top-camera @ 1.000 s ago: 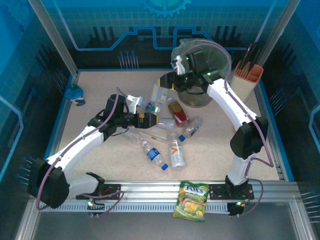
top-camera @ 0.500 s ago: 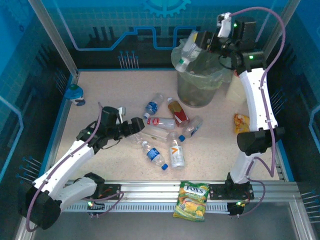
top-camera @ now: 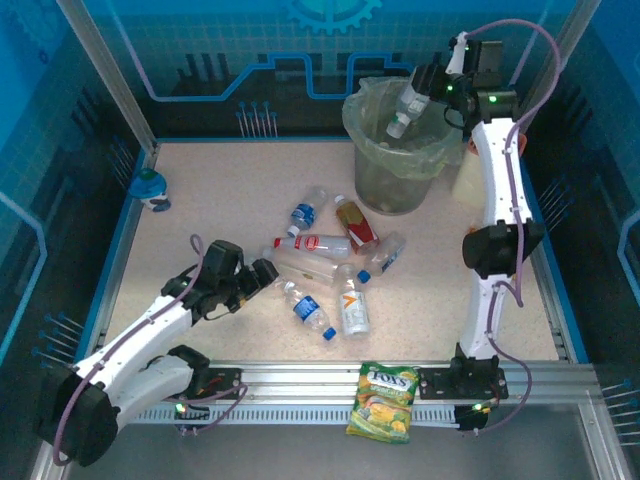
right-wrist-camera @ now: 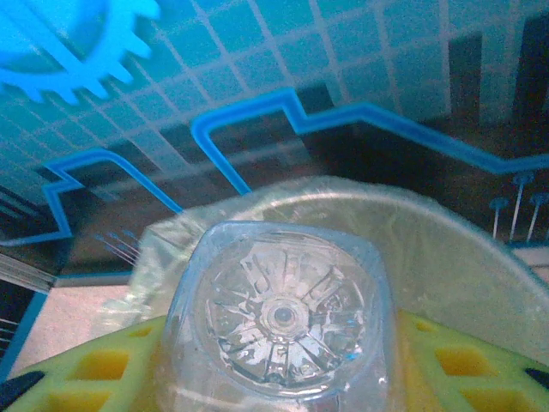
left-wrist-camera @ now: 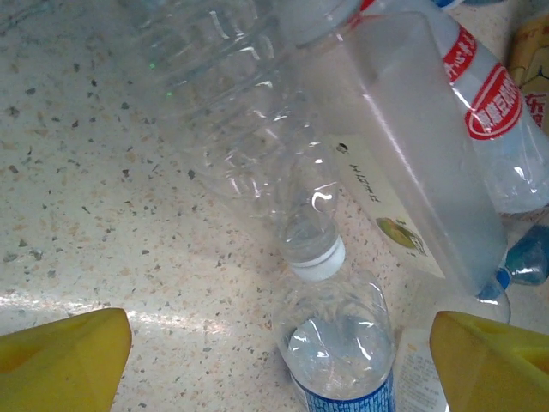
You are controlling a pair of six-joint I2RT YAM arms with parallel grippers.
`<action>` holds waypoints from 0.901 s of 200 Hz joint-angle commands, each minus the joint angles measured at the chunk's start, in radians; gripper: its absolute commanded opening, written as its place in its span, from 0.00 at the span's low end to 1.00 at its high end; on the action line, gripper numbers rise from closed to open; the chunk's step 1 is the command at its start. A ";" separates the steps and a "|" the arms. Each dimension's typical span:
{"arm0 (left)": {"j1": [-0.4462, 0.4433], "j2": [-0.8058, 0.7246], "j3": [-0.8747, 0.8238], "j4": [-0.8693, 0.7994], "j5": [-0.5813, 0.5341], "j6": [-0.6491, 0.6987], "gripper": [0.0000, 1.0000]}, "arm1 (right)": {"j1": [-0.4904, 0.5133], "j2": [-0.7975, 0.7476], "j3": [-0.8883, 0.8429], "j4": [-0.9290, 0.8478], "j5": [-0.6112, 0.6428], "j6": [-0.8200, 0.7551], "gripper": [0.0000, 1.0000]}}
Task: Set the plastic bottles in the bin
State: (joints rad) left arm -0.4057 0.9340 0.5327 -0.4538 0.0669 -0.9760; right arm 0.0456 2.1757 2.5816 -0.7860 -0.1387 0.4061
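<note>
My right gripper (top-camera: 422,88) is shut on a clear plastic bottle (top-camera: 403,113), cap down over the mouth of the grey bin (top-camera: 372,165) with its pale green bag. In the right wrist view the bottle's base (right-wrist-camera: 283,316) sits between my yellow fingers (right-wrist-camera: 94,378), with the bin rim (right-wrist-camera: 429,227) behind. Several bottles lie mid-table: a red-labelled one (top-camera: 315,243), a copper-brown one (top-camera: 355,222), a blue-labelled one (top-camera: 313,312). My left gripper (top-camera: 265,275) stands open just left of them. Its wrist view shows a blue-labelled bottle (left-wrist-camera: 343,343) between the open fingers (left-wrist-camera: 64,360) and a clear bottle (left-wrist-camera: 249,146) ahead.
A FOX'S candy bag (top-camera: 382,400) lies on the front rail. The beige utensil holder (top-camera: 465,182) stands right of the bin, partly behind the right arm. A small blue object (top-camera: 148,185) sits at the table's left edge. Blue walls enclose the table.
The right arm has carried the clear bottle sideways and up over the bin's mouth. The left arm has drawn back toward the near left, its gripper now at the pile's left edge.
</note>
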 commanded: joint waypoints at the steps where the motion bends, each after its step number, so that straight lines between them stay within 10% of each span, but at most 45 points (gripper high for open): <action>1: -0.010 0.006 -0.031 0.069 -0.012 -0.056 0.90 | 0.009 0.040 -0.012 -0.030 -0.004 -0.025 0.40; 47: -0.013 0.073 -0.056 0.151 0.023 -0.075 0.87 | 0.033 0.059 -0.141 0.009 -0.021 -0.028 0.45; 101: -0.017 0.114 -0.058 0.184 0.012 -0.084 0.88 | 0.037 0.067 -0.112 -0.041 -0.016 -0.050 0.93; 180: -0.018 0.169 -0.063 0.236 -0.007 -0.123 0.91 | 0.002 -0.050 -0.087 -0.136 -0.028 -0.090 1.00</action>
State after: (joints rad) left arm -0.4156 1.0920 0.4870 -0.2485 0.0750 -1.0683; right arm 0.0681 2.2250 2.4828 -0.8665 -0.1467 0.3420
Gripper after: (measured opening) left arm 0.910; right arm 0.997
